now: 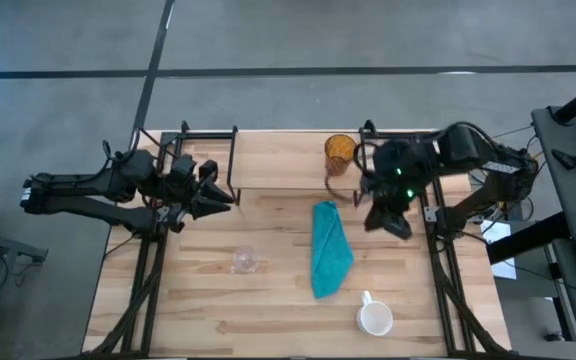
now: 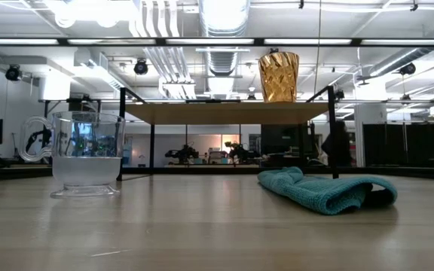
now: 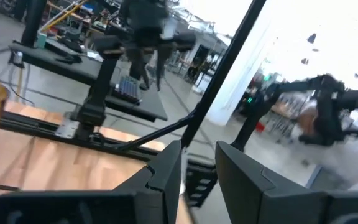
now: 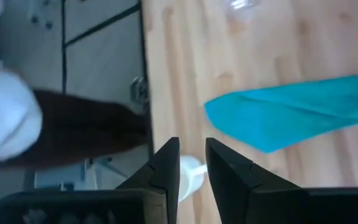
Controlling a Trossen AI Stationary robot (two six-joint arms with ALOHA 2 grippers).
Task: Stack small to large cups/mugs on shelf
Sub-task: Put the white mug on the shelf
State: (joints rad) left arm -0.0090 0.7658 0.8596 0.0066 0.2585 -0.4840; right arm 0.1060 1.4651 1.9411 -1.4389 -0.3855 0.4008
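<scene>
Amber cup (image 2: 279, 76) atop shelf (image 2: 224, 113) in low view; white mug (image 1: 375, 319) overhead and in right wrist view; both arms' jaws apart, empty.

My left arm reaches in from nine o'clock, its gripper (image 1: 220, 198) pointing toward three, fingers (image 3: 166, 171) slightly apart and empty. My right arm folds in from three o'clock, its gripper (image 1: 396, 224) angled toward six, fingers (image 4: 166, 168) narrowly parted.

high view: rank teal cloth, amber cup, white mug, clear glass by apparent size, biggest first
1. teal cloth, clearly the largest footprint.
2-3. white mug and amber cup: too alike to rank; the cup sits higher, on the shelf, nearer the camera.
4. clear glass, slightly smaller, with faint edges.
</scene>
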